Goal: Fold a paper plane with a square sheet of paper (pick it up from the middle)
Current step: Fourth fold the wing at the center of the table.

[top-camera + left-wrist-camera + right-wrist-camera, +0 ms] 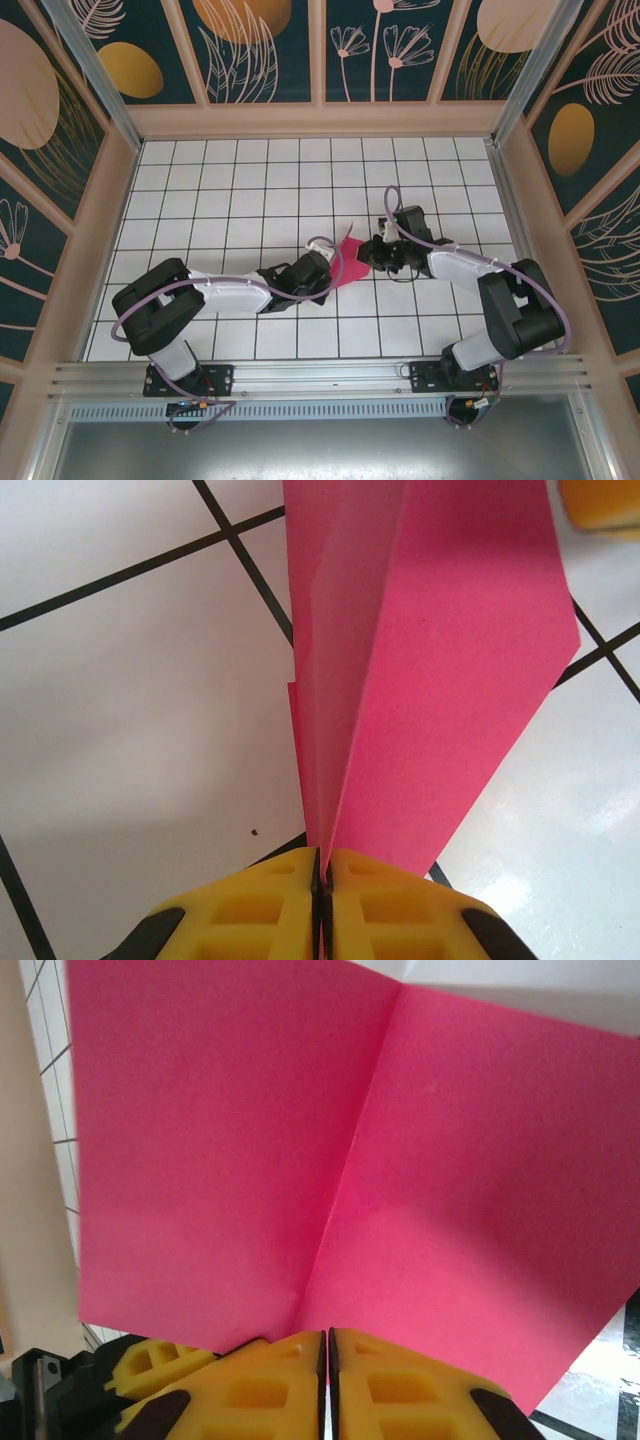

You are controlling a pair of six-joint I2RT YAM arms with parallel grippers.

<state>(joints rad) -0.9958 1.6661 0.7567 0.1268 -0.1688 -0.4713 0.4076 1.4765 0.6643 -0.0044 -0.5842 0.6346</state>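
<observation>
Yellow-fingered left gripper (322,878) pinching folded magenta-pink paper sheet (440,660); we are noting crease running straight ahead toward right gripper (327,1352), likewise clamping sheet's far edge.

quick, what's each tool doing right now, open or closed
left tool: closed, pinching the folded magenta-pink paper sheet.
right tool: closed on the same paper sheet.

Top cam overhead, downward — both wrist cams v. close on pink paper (450,680)
</observation>
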